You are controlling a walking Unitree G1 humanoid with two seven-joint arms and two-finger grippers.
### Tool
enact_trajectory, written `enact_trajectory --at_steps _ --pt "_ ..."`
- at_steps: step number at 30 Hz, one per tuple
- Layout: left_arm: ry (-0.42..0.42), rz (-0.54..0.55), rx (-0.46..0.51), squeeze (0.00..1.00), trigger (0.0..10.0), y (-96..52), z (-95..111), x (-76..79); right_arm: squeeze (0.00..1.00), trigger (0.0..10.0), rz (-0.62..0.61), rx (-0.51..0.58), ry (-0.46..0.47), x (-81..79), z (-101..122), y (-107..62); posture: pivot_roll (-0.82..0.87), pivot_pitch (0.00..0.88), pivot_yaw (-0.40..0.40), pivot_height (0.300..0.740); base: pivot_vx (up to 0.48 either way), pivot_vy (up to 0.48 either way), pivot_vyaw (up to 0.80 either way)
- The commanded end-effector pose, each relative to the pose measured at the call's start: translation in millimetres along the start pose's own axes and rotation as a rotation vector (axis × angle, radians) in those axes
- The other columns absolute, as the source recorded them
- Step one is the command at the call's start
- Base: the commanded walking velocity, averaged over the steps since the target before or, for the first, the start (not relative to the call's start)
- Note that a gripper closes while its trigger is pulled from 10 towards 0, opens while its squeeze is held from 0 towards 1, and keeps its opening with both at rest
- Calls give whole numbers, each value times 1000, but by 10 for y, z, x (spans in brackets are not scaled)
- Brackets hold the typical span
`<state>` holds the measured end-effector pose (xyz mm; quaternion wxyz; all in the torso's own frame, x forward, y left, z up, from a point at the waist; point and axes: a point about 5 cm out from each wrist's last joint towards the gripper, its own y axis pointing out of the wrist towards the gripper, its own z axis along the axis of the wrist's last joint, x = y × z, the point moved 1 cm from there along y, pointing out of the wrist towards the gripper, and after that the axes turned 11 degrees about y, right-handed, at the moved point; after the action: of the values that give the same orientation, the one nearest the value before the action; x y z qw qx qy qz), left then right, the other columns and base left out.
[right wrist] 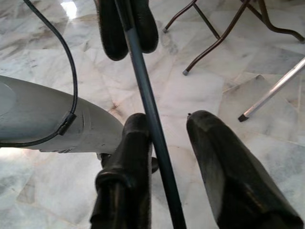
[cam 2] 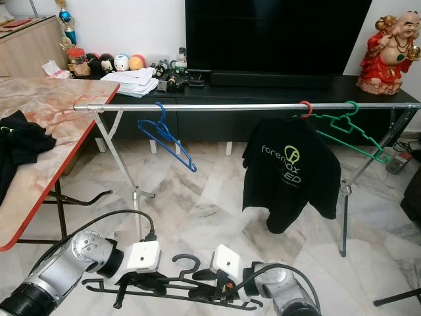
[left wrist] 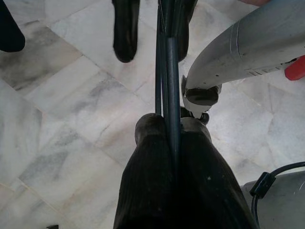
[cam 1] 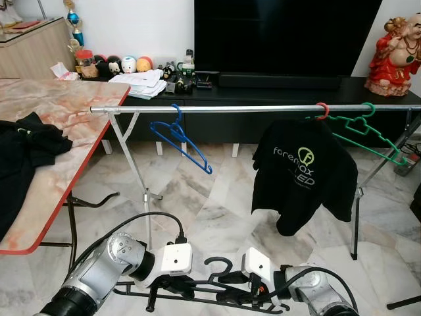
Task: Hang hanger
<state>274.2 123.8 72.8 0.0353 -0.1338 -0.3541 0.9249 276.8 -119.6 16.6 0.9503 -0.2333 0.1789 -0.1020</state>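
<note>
Left gripper (left wrist: 172,125) clamped on black hanger (cam 1: 217,287) — right gripper (right wrist: 167,126) parted, one finger touching it, below the rail (cam 1: 250,108).

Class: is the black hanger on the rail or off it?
Off. The black hanger is held low by the left gripper, well below the rail.

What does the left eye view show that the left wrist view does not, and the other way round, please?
From the left eye view you get the metal rail, with a blue hanger, a green hanger and a black T-shirt hanging on it. From the left wrist view you get the close look: the left hand is pinched shut on the bar of the black hanger. Both share that hanger, the right hand farther along it, and the marble floor.
</note>
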Motion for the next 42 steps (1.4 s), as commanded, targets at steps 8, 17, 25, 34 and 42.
enact_trajectory --at_steps 8,17,25,34,42 --pt "68 -4 17 0 10000 -32 81 -55 0 0 59 36 63 -29 21 14 99 23 -18 740 0 0 0" --pt "33 -13 76 1000 10000 -39 133 -84 0 0 112 -32 80 -79 -79 5 95 27 -17 740 0 0 0" --pt "16 -42 101 1000 10000 -70 148 -47 0 0 129 -73 86 -110 -170 -19 96 29 -19 740 0 0 0" --pt "-11 -10 87 1000 10000 -177 84 -66 0 0 13 -170 124 -102 -473 -150 92 33 -31 740 0 0 0" --pt "-156 286 29 1000 10000 -232 -193 -163 0 0 -394 -34 335 40 -704 -267 97 37 -28 740 0 0 0"
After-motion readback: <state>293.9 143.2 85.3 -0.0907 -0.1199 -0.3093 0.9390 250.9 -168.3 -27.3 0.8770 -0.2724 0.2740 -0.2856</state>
